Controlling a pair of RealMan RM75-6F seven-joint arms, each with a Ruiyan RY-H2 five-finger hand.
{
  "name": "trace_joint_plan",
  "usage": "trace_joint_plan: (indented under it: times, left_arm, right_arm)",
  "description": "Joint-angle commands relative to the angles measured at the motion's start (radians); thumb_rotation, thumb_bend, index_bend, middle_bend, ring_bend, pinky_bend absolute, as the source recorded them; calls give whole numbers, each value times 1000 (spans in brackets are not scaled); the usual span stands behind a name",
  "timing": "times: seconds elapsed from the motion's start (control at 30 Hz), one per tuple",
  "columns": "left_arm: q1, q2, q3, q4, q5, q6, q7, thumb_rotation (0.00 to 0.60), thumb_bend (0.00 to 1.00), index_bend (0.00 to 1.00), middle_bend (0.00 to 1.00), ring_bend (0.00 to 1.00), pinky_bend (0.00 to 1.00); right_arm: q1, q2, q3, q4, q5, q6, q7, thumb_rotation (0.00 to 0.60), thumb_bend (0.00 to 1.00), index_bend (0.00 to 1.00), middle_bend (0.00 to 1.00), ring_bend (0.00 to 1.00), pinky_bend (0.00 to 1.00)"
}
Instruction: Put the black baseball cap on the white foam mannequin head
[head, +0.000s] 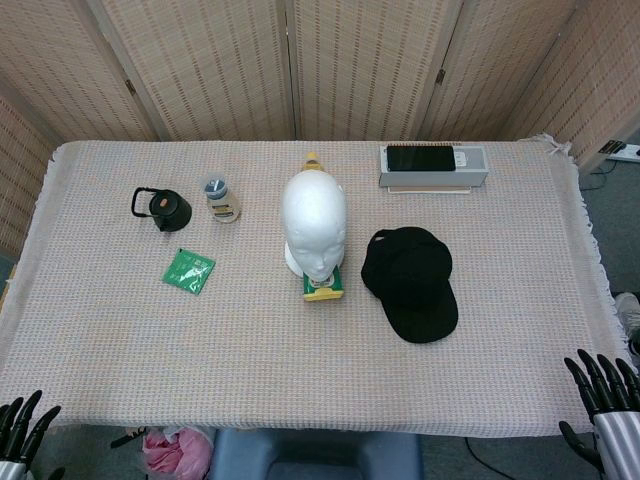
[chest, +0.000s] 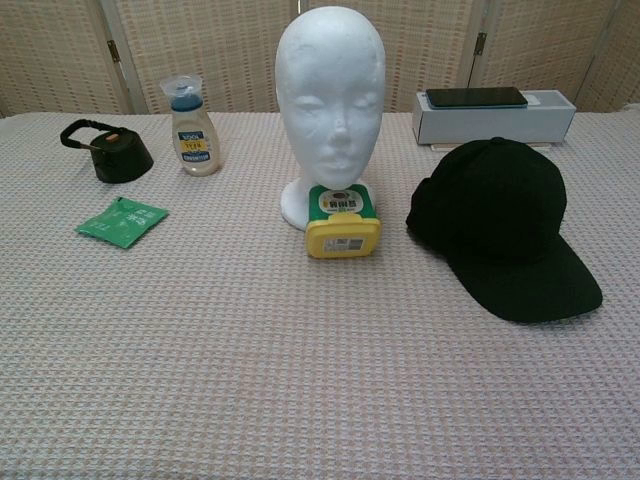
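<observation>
The white foam mannequin head (head: 314, 224) (chest: 330, 95) stands upright at the table's middle, bare, facing me. The black baseball cap (head: 410, 281) (chest: 502, 224) lies flat on the cloth to its right, brim toward the front edge. My left hand (head: 20, 428) shows only at the bottom left corner of the head view, off the table's front edge, fingers apart and holding nothing. My right hand (head: 605, 395) sits at the bottom right corner, raised above the level of the table top, fingers spread and empty. Neither hand appears in the chest view.
A yellow-lidded tub (head: 323, 287) (chest: 343, 221) sits right in front of the mannequin's base. At left are a small bottle (head: 222, 198) (chest: 193, 127), a black lid with a loop (head: 163, 208) (chest: 108, 151) and a green packet (head: 189, 270) (chest: 121, 220). A white box topped by a phone (head: 433, 165) (chest: 493, 113) stands behind the cap.
</observation>
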Motion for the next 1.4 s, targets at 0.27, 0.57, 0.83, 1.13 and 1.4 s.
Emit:
trace_joint_plan:
  times: [0.27, 0.57, 0.83, 1.13, 1.4]
  left_arm:
    - [2, -2, 2, 3, 6, 6, 1, 600, 73, 187, 55, 40, 136]
    - [2, 11, -4, -11, -19, 3, -26, 600, 73, 190, 55, 40, 136]
    - [9, 25, -5, -18, -14, 36, -65, 600, 73, 194, 55, 40, 136]
    - [15, 36, -7, -16, -23, 55, -104, 600, 73, 195, 55, 40, 136]
    - [33, 52, 3, -18, -20, 84, -141, 600, 73, 196, 56, 40, 136]
  right_arm:
    - [0, -5, -5, 7, -13, 2, -4, 600, 162, 83, 54, 26, 10]
    - [45, -201, 34, 274, -197, 96, -63, 600, 151, 94, 164, 103, 75]
    - [138, -460, 60, 731, -326, 174, -130, 600, 135, 208, 263, 171, 151]
    - [202, -536, 54, 834, -311, 139, -146, 600, 134, 268, 307, 222, 206]
    - [310, -603, 80, 925, -292, 79, -243, 600, 134, 268, 288, 222, 207]
